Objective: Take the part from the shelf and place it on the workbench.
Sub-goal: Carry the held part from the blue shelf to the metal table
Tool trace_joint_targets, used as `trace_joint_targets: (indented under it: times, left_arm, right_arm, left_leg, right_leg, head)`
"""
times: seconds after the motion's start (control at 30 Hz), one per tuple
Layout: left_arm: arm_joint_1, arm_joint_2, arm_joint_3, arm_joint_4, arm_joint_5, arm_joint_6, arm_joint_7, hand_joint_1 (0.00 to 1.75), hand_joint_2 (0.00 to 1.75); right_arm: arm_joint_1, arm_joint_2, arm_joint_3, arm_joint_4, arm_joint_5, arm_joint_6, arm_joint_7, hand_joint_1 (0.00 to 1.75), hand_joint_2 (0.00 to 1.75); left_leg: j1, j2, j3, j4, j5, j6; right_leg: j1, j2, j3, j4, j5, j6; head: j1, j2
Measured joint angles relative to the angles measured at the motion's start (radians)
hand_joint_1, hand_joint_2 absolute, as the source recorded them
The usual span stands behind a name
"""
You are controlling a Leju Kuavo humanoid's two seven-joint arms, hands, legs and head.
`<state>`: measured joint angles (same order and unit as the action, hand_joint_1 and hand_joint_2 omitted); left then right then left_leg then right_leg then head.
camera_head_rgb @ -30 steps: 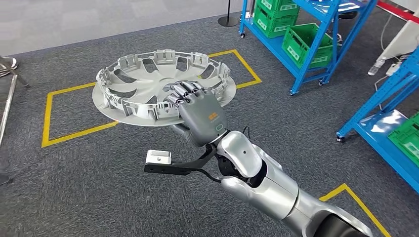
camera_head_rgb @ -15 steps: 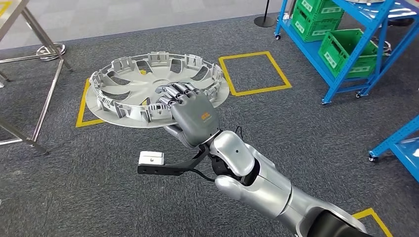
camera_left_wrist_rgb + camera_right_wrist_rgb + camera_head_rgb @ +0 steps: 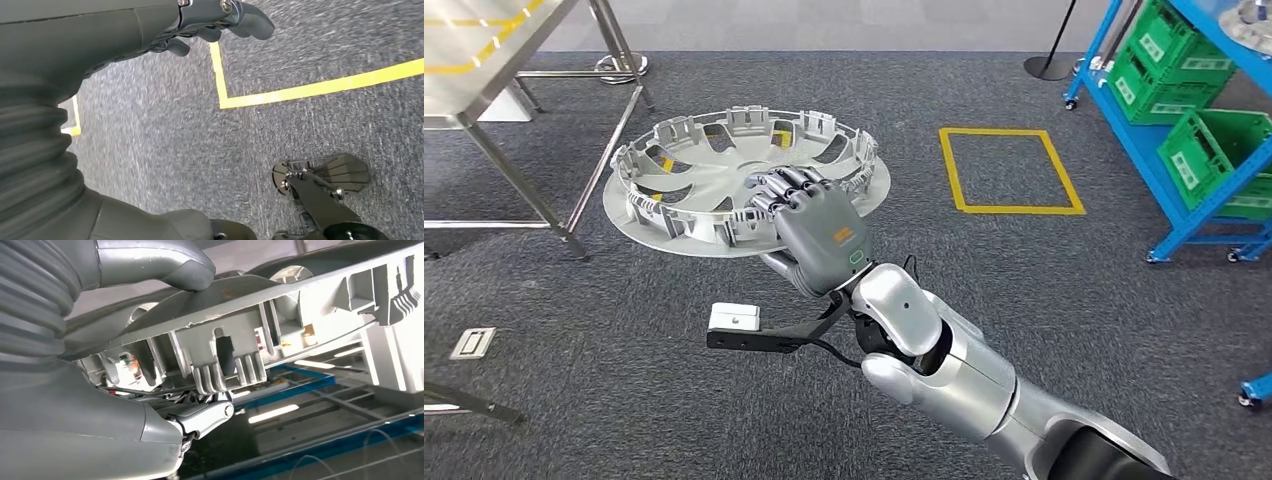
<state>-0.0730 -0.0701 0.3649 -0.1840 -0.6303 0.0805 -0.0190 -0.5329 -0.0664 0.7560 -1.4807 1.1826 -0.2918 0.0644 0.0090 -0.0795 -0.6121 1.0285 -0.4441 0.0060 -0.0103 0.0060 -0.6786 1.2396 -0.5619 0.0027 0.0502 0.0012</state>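
Observation:
The part is a silver-grey wheel cover (image 3: 694,185) with spokes and a clipped rim, carried flat above the carpet in the middle of the head view. My right hand (image 3: 819,235) grips its near edge, fingers over the top and thumb underneath. Seen close in the right wrist view, the wheel cover's clipped rim lies against my right hand (image 3: 100,430), with the thumb (image 3: 165,262) pressed on it. My left hand (image 3: 150,35) hangs over the floor with nothing in it and its fingers apart. The metal workbench (image 3: 484,50) stands at the far left.
A blue shelf (image 3: 1169,190) with green crates (image 3: 1214,150) lines the right side. A yellow tape square (image 3: 1009,170) marks the grey carpet ahead. The workbench's steel legs (image 3: 524,185) reach the floor at left, and a small floor plate (image 3: 472,343) lies nearby.
The camera has swung left: the shelf and tape square slid right and the workbench came into view at upper left. My right hand still holds the wheel cover the same way.

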Motion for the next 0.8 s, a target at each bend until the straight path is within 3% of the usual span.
trace_joint_targets:
  times: [0.07,0.13,0.2,0.27,0.33,0.4,0.43,0.47,0.5,0.57,0.63,0.7,0.73,0.8]
  left_arm:
    - [-0.001,-0.001,0.000,0.000,0.000,0.000,0.000,0.00,1.75]
    - [-0.001,-0.002,0.000,0.000,0.000,0.000,0.000,0.00,1.75]
    - [0.003,-0.001,0.001,0.000,0.000,0.000,0.000,0.00,1.75]
    - [0.005,-0.001,0.001,0.001,0.000,0.000,0.001,0.00,1.75]
    - [0.002,-0.002,0.001,0.001,0.000,0.000,0.002,0.00,1.75]
    - [-0.001,-0.003,0.001,0.001,-0.001,0.000,0.004,0.00,1.75]
    - [-0.001,-0.004,0.001,0.001,-0.001,0.000,0.005,0.00,1.75]
    - [0.000,-0.004,0.001,0.001,-0.002,0.000,0.006,0.00,1.75]
    - [0.000,-0.004,0.001,0.001,-0.003,0.000,0.007,0.00,1.75]
    - [-0.003,-0.004,0.001,0.000,-0.007,0.000,0.007,0.00,1.75]
    - [-0.008,-0.004,0.001,0.000,-0.014,0.000,0.008,0.00,1.75]
    - [-0.011,-0.005,0.001,0.000,-0.024,0.000,0.013,0.00,1.75]
    - [-0.011,-0.006,0.001,0.000,-0.028,0.000,0.016,0.00,1.75]
    - [-0.014,-0.007,0.001,0.000,-0.033,0.000,0.019,0.00,1.75]
  right_arm:
    - [-0.001,0.000,0.000,0.001,0.000,0.000,-0.001,1.75,1.75]
    - [-0.001,0.000,0.000,0.002,0.000,-0.001,-0.003,1.75,1.75]
    - [-0.003,0.001,0.000,0.002,0.000,-0.001,-0.003,1.75,1.75]
    - [-0.004,0.005,0.001,0.003,0.001,-0.001,-0.003,1.75,1.75]
    - [-0.005,0.007,0.000,0.004,0.002,-0.001,-0.001,1.75,1.75]
    - [-0.003,0.007,0.001,0.007,0.003,-0.002,0.000,1.75,1.75]
    - [-0.002,0.007,0.001,0.009,0.003,-0.002,-0.001,1.75,1.75]
    - [0.000,0.007,0.002,0.010,0.004,-0.004,-0.002,1.75,1.75]
    - [0.001,0.007,0.002,0.011,0.005,-0.005,-0.002,1.75,1.75]
    - [0.002,0.007,0.001,0.011,0.008,-0.012,0.000,1.75,1.75]
    - [0.003,0.006,-0.001,0.011,0.015,-0.018,0.005,1.75,1.75]
    - [0.006,0.006,-0.003,0.010,0.023,-0.023,0.011,1.75,1.75]
    - [0.009,0.005,-0.005,0.008,0.026,-0.025,0.013,1.75,1.75]
    - [0.018,0.001,-0.010,0.002,0.030,-0.031,0.014,1.75,1.75]
  left_leg:
    - [0.001,-0.029,-0.004,0.005,-0.001,-0.009]
    - [0.003,-0.052,-0.011,0.006,0.002,-0.024]
    - [0.006,-0.067,-0.018,0.000,0.007,-0.039]
    - [0.004,-0.023,-0.033,0.021,-0.007,-0.049]
    - [0.001,0.047,-0.079,0.118,-0.064,-0.056]
    - [0.003,0.070,-0.137,0.246,-0.118,-0.061]
    - [0.004,0.073,-0.149,0.275,-0.122,-0.063]
    - [0.004,0.075,-0.141,0.265,-0.107,-0.063]
    - [0.004,0.083,-0.112,0.213,-0.077,-0.063]
    - [0.000,0.128,-0.036,0.074,-0.022,-0.054]
    - [-0.007,0.154,-0.001,0.005,-0.003,-0.038]
    - [-0.010,0.133,-0.003,0.002,-0.002,-0.023]
    - [-0.008,0.121,-0.001,-0.001,0.000,-0.016]
    - [-0.002,0.097,0.003,-0.008,0.005,-0.004]
  right_leg:
    - [-0.005,0.044,0.057,-0.130,0.056,-0.003]
    - [-0.005,0.069,0.078,-0.184,0.067,-0.007]
    - [-0.002,0.048,0.081,-0.190,0.072,-0.018]
    - [-0.003,0.023,0.087,-0.200,0.078,-0.032]
    - [-0.001,-0.004,0.089,-0.204,0.080,-0.043]
    - [0.002,-0.033,0.089,-0.204,0.077,-0.048]
    - [0.002,-0.048,0.090,-0.204,0.075,-0.049]
    - [0.003,-0.062,0.091,-0.203,0.074,-0.048]
    - [0.003,-0.075,0.094,-0.203,0.072,-0.046]
    - [0.007,-0.099,0.099,-0.201,0.065,-0.039]
    - [0.013,-0.119,0.103,-0.200,0.061,-0.030]
    - [0.015,-0.139,0.108,-0.202,0.059,-0.020]
    - [0.013,-0.132,0.110,-0.199,0.054,-0.013]
    - [0.007,-0.080,0.090,-0.147,0.019,0.000]
  head:
    - [0.000,0.000]
    - [-0.001,0.000]
    - [0.000,0.000]
    - [-0.004,0.000]
    - [-0.009,0.000]
    - [-0.011,0.000]
    - [-0.011,0.000]
    - [-0.011,0.000]
    - [-0.011,0.000]
    - [-0.012,0.000]
    - [-0.010,0.000]
    - [-0.008,0.000]
    - [-0.008,0.000]
    - [-0.006,0.000]
